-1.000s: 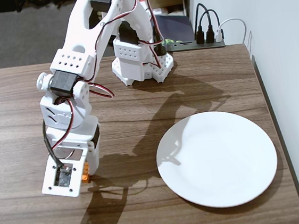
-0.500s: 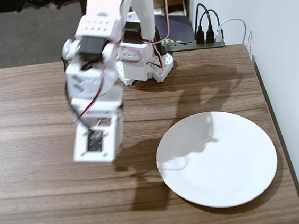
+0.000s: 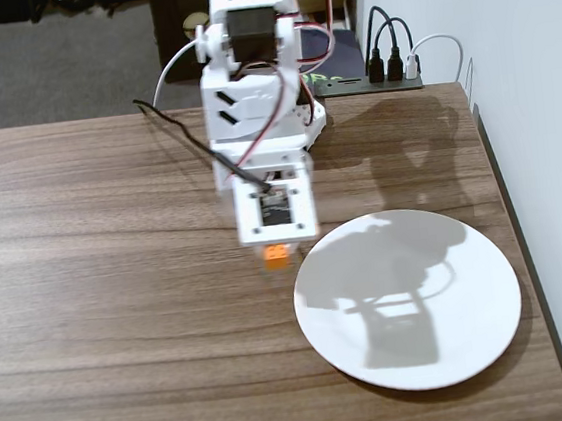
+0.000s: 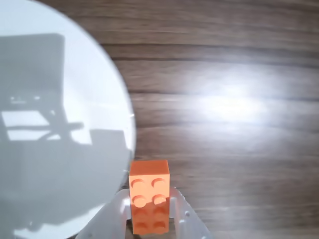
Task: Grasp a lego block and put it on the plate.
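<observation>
- Jaws of the gripper [image 4: 149, 211] are closed on the lego block [image 4: 148, 196]: in the wrist view a pale finger [image 4: 180, 214] presses each long side of the orange brick, which sits stud-side up at 6 o'clock in that frame.
- From the fixed view only a sliver of the lego block [image 3: 278, 255] shows, poking out under the white wrist housing near the middle of the frame; the gripper itself is hidden beneath that housing.
- Beside the brick lies the plate [image 3: 447, 354], at about 4 o'clock from it in the fixed view, its rim just beside the brick. In the wrist view the plate [image 4: 45, 74] fills the 9 o'clock side, and its curved edge runs close to the brick's upper left corner; whether the brick overlaps the rim cannot be told.
- Dark wood-grain table [image 3: 92, 321] spreads across both views, with a bright glare patch on it at 3 o'clock in the wrist view.
- Sharp grey shadows of the arm fall across the plate and onto the wood behind it.
- At 1 o'clock in the fixed view a power strip [image 3: 388, 81] sits at the table's back edge with black and white plugs in it, against a pale wall [image 3: 530, 94] that runs down the 3 o'clock side.
- Grey carpet [image 3: 44, 64] lies beyond the table at 11 o'clock.
</observation>
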Controlling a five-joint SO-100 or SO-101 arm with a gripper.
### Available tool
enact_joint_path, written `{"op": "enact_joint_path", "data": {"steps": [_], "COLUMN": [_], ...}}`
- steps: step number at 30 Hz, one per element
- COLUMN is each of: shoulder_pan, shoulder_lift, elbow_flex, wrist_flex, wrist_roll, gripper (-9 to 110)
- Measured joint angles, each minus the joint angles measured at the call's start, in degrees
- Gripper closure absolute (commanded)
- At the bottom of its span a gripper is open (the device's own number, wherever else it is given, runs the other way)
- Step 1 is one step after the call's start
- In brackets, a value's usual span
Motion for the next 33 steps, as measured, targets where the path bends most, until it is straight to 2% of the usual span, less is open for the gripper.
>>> {"op": "enact_joint_path", "data": {"steps": [14, 33], "shoulder_pan": [-12.4, -19.1], "shoulder_lift": [-0.6, -8.3], "elbow_flex": [0.0, 0.0], "wrist_flex": [-0.2, -5.5], "wrist_roll": [6.7, 8.6], "gripper": [95, 95]}}
